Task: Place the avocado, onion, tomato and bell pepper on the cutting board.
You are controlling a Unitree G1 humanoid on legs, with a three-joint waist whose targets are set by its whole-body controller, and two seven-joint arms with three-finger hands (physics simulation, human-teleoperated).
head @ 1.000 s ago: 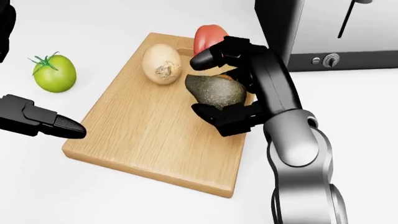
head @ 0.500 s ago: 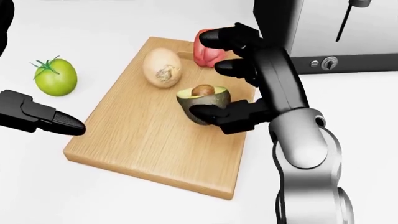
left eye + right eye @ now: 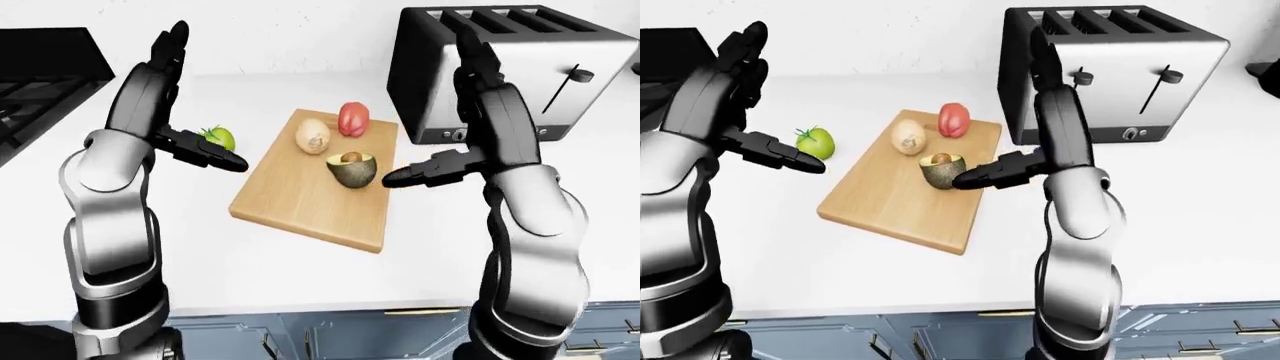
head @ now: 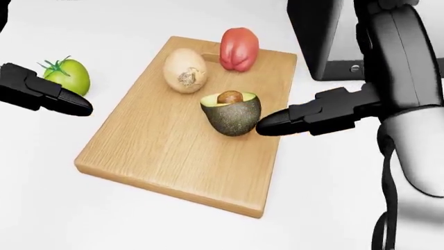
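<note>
The right robot hand (image 4: 326, 112) is spread wide and empty, one fingertip just beside the avocado (image 4: 232, 112). Avocado, onion (image 4: 185, 70) and pepper (image 4: 239, 48) rest on the board (image 4: 166, 156). The tomato (image 4: 68, 76) sits off the board on the counter (image 4: 41, 198), just beyond the wide-spread, empty left robot hand (image 4: 38, 91). Next, judged: grasp the tomato with that hand and move it onto the board.

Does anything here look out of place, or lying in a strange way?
Only the green tomato stands out: it sits on the white counter, left of the cutting board in the head view. The onion, red bell pepper and avocado half rest on the board. Nothing looks spilled or damaged.
</note>
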